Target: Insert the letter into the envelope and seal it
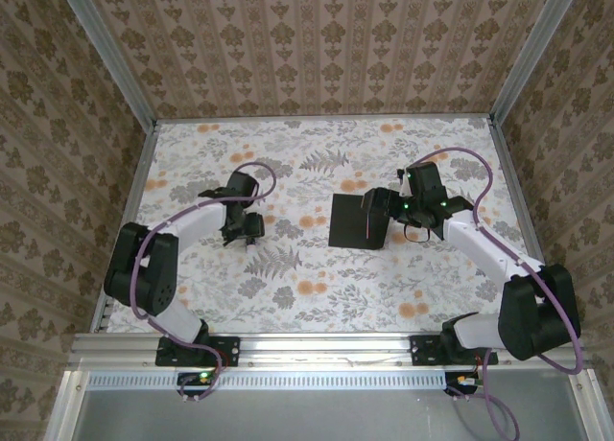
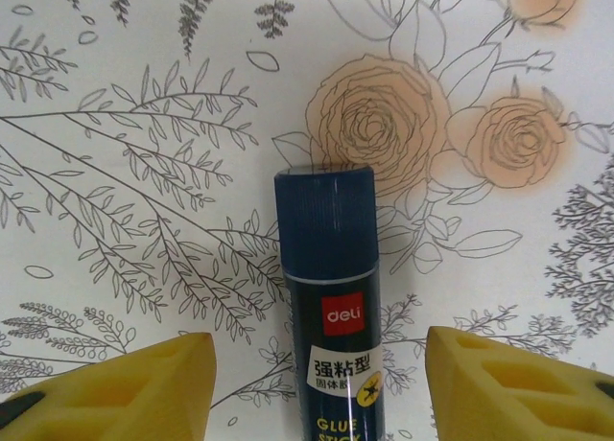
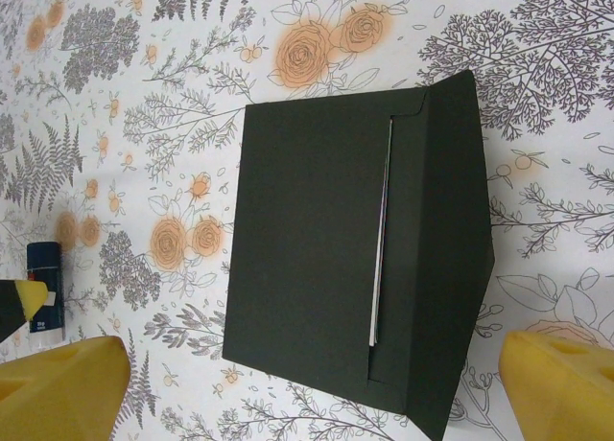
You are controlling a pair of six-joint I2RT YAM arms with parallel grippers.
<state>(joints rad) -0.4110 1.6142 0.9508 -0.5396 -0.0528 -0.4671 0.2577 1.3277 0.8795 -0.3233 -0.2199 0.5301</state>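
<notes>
1. The black envelope (image 3: 307,249) is laid flat on the table (image 1: 288,297) with its flap (image 3: 441,259) open; the letter (image 3: 380,240) is tucked inside, a white edge seen at the mouth
2. Above the envelope, the right pincer (image 3: 317,383) is held spread wide
3. Left of the envelope, the left pincer (image 2: 321,374) is spread around an untouched glue stick (image 2: 331,288), probably wanted for sealing

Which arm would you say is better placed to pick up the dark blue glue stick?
Left. The left gripper straddles the dark blue glue stick, yellow fingers open on either side; the right gripper hangs open over the flat black paper envelope.
</notes>
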